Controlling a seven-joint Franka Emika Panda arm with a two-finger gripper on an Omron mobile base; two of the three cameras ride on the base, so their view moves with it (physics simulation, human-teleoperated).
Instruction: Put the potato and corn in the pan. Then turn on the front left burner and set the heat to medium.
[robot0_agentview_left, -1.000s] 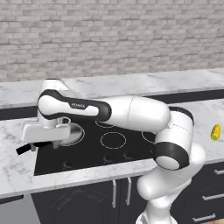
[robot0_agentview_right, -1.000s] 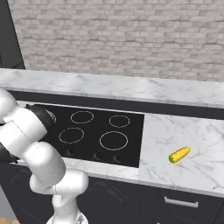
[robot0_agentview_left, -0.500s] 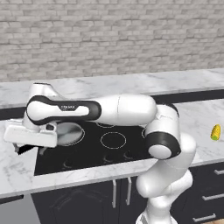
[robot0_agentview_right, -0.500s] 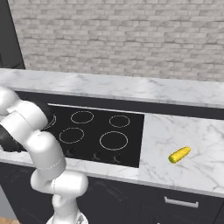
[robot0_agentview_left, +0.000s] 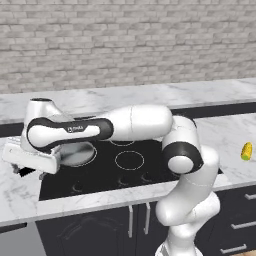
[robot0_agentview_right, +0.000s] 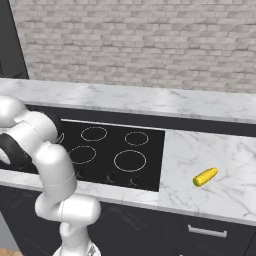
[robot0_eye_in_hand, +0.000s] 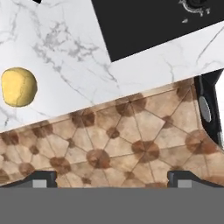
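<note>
Marble counter (robot0_eye_in_hand: 65, 48): you had the potato (robot0_eye_in_hand: 18, 86) lying there. Your gripper (robot0_eye_in_hand: 111, 178) stood spread wide, holding nothing. Corn (robot0_agentview_right: 205, 176) lay right of the hob (robot0_agentview_right: 120, 145).

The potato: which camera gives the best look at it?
The hand view. There the potato lies whole and unobstructed on the white marble counter, near the cooktop's corner. In the left base view the arm's hand covers that end of the counter, and the right base view gives nothing I can make out as the potato.
</note>
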